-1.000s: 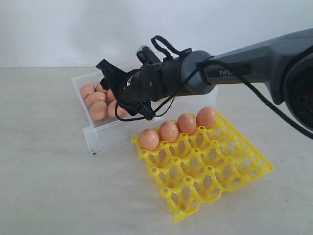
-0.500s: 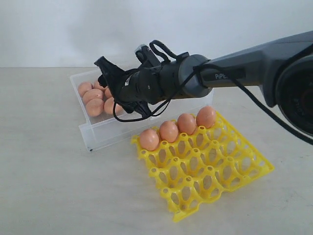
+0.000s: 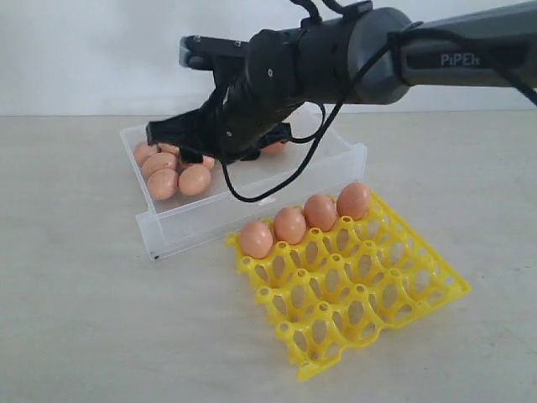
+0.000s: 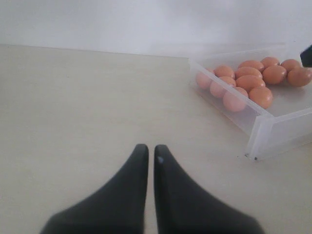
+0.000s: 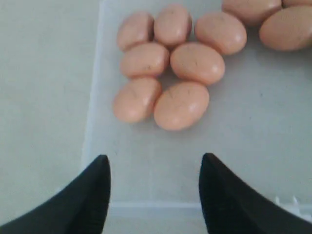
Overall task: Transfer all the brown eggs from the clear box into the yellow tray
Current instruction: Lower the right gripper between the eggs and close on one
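Now hovers right gripper (image 5: 154, 160), jaws apart, empty, above brown eggs (image 5: 197, 62) in clear box (image 3: 252, 210) corner; needs lowering around nearest egg (image 5: 181, 105); left gripper (image 4: 151, 148) pinched together.

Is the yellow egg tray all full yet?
Not full. The yellow tray holds four brown eggs in one edge row; its other cups are empty.

A plain white wall (image 3: 84, 50) rises behind the pale beige tabletop (image 3: 84, 336), evenly lit.

Eggs (image 3: 195, 180) in clear box (image 3: 201, 225), yellow tray (image 3: 362, 290)
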